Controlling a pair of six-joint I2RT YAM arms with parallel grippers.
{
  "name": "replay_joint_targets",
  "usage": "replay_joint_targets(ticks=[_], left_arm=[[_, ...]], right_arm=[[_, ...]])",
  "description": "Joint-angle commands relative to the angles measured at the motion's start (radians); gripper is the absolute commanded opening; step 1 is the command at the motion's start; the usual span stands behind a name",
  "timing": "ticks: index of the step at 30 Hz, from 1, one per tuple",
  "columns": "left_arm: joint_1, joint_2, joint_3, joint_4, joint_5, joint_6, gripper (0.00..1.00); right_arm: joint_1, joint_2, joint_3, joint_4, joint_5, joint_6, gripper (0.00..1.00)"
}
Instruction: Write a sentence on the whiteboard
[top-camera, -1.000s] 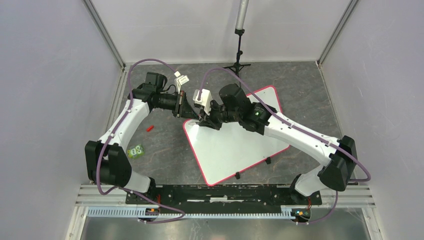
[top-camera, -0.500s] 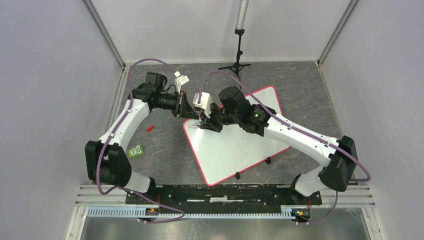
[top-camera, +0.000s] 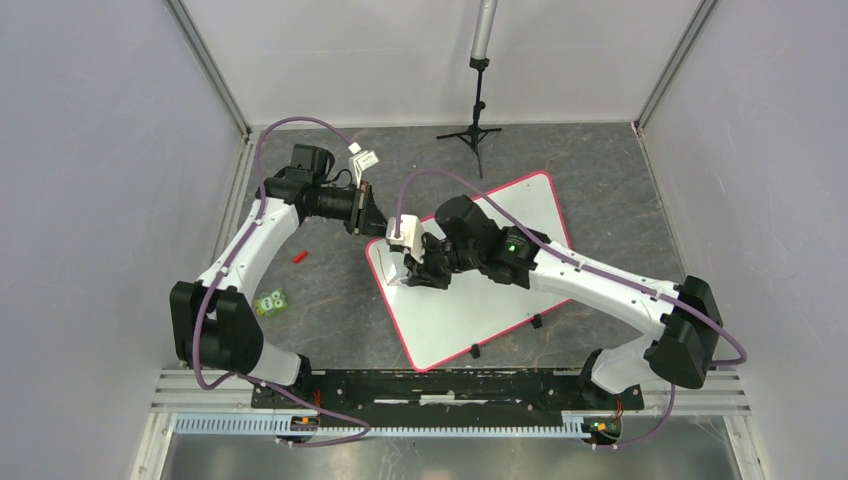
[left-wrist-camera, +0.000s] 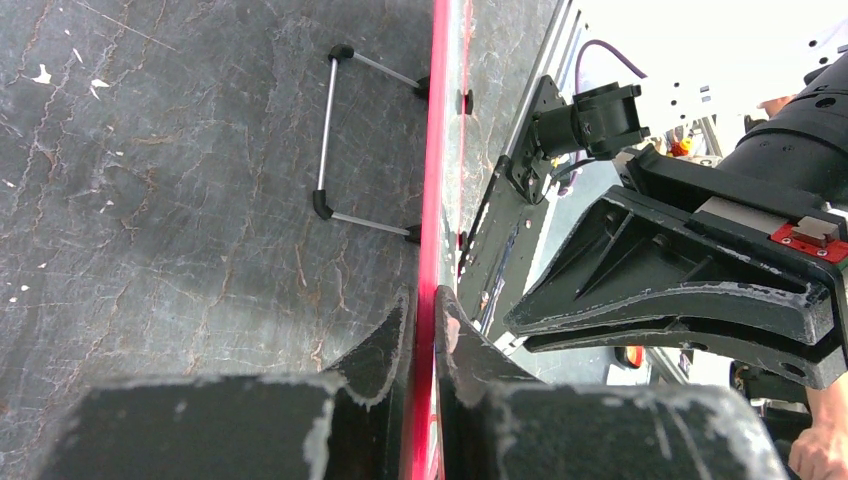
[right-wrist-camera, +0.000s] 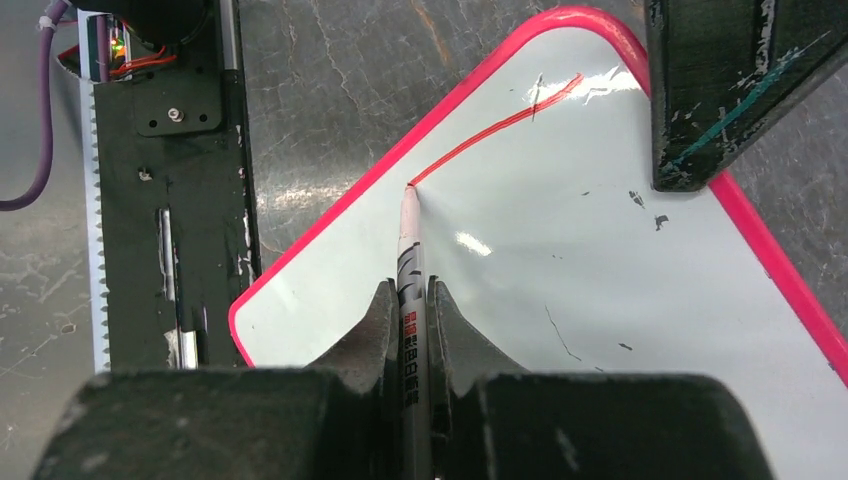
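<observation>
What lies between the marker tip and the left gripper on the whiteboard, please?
One red stroke on the whiteboard, from the marker tip toward the left gripper; the right wrist view shows it.

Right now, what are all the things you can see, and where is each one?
whiteboard: one, white with a red rim, on the table, mid-right.
line: one, red, near the board's left corner.
marker: one, white-grey, tip on the line's end.
clips: two, black, on the board's near edge.
red bit: one, red, left of the board.
green thing: one, green, by the left arm.
tripod: one, black, at the back.
left arm: one, white and black, jaws shut on the board's rim.
right arm: one, white and black, jaws shut on the marker.
</observation>
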Motion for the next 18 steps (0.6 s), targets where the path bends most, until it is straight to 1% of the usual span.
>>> replay_joint_targets(ticks=[1, 8, 12, 18], left_arm=[[-0.004, -0.026, 0.015, -0.014, 0.006, 0.023, 0.02], [-0.004, -0.032, 0.014, -0.014, 0.008, 0.022, 0.02], [-0.004, -0.034, 0.014, -0.014, 0.006, 0.021, 0.02], [-0.004, -0.036, 0.014, -0.014, 0.005, 0.021, 0.02]], right_arm=[[-0.001, -0.022, 0.056, 0.002, -0.008, -0.005, 0.0], [-0.034, -0.017, 0.145, 0.006, 0.002, 0.001, 0.0], [-0.057, -0.006, 0.145, 0.016, 0.022, 0.014, 0.0], [-0.059, 0.007, 0.139, 0.014, 0.055, 0.014, 0.0]])
